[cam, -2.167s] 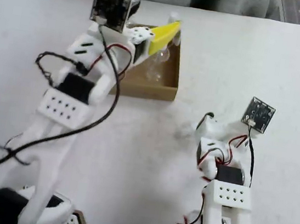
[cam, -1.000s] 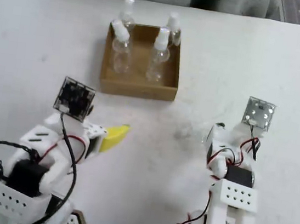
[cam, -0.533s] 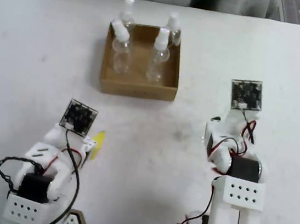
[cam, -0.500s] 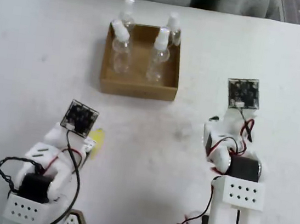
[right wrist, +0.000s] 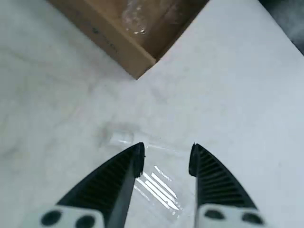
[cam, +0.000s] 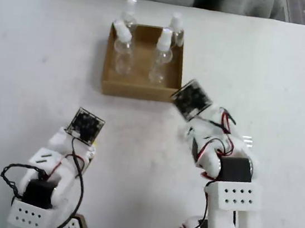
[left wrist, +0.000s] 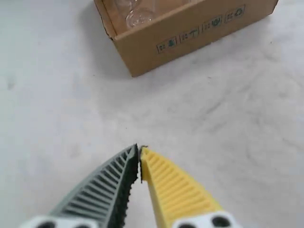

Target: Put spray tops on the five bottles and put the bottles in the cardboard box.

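Right gripper point(right wrist: 166, 149) swung inward over a clear bottle point(right wrist: 124, 137) (barely discernible).

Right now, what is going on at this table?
Four spray bottles stand in the cardboard box. The right end effector is open over a fifth clear bottle that lies on the table near the box. The left end effector is shut and empty, back near its base.

Matt cardboard box point(cam: 139, 91); clear, seemingly plastic bottles point(cam: 123, 54); smooth table point(cam: 37, 48).
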Tool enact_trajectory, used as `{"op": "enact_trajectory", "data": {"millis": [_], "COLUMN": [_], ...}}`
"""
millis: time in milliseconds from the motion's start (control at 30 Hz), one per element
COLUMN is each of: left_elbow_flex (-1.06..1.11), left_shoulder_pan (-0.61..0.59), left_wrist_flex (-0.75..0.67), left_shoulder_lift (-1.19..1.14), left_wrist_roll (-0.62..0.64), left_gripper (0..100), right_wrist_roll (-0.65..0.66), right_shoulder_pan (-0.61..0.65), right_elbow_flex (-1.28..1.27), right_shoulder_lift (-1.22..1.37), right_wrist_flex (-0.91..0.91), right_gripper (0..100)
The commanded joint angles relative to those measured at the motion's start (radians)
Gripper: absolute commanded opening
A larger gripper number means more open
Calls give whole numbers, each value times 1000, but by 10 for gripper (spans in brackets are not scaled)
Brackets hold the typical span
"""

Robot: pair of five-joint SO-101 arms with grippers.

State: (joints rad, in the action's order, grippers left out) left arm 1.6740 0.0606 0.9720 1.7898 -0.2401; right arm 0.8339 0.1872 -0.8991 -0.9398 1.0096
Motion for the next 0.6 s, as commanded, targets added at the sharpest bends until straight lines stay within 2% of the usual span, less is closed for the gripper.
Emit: {"op": "enact_trajectory", "data": {"millis": [0,133,333,567], "left_elbow_flex": [-5,-3,-2,18], "left_shoulder_pan": [-2,-2,-2,-2], "left_wrist_flex": [-18,-18,-23,-46], "left_shoulder_lift": [25,27,27,28], "left_wrist_roll": [-11,-11,-11,-12], "left_gripper": [23,23,23,23], "right_wrist_roll": [232,256,265,404], "right_shoulder_pan": [30,25,28,28], "right_elbow_flex": [55,107,358,592], "right_shoulder_lift": [-8,71,387,668], "right_wrist_flex": [84,113,234,390], "right_gripper": [139,141,141,142]}}
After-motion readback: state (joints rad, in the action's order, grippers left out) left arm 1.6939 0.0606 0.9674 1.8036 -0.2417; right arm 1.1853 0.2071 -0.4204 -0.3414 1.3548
